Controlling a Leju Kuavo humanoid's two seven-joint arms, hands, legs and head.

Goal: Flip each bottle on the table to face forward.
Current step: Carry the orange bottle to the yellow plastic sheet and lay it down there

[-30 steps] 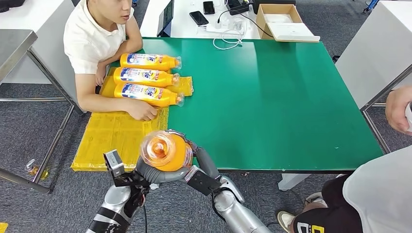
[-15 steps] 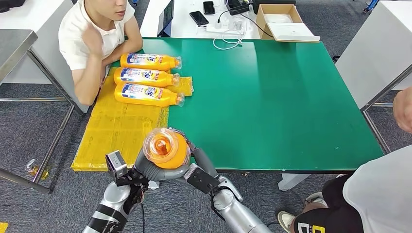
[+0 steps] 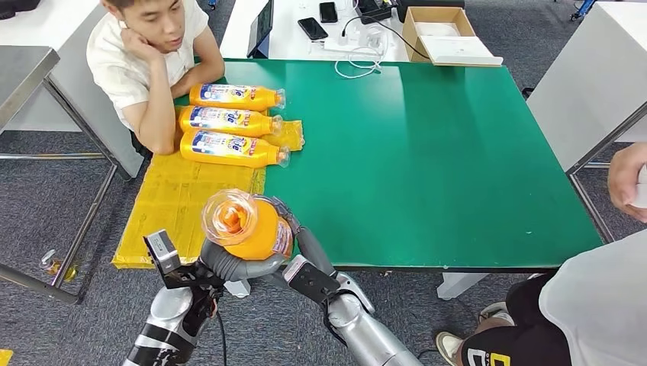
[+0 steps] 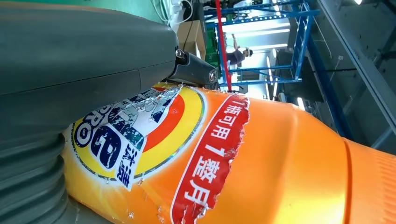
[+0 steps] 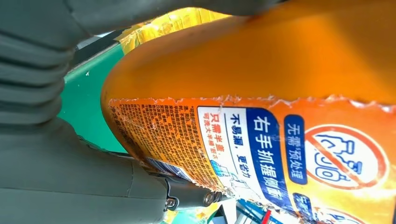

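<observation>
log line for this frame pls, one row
held: orange plastic detergent bottle, cap end toward camera | left robot hand: gripping it | right robot hand: gripping it | place: near green table edge | three matching bottles lying

We see a grey carpet floor [image 3: 46,198] all around a bench [image 3: 427,152] with a green top. A yellow mat [image 3: 183,202] lies over its near left corner. Behind it stands a white desk [image 3: 305,47] with phones [image 3: 313,28] and a cardboard box [image 3: 439,30]. A steel table [image 3: 21,69] stands at the left.
</observation>
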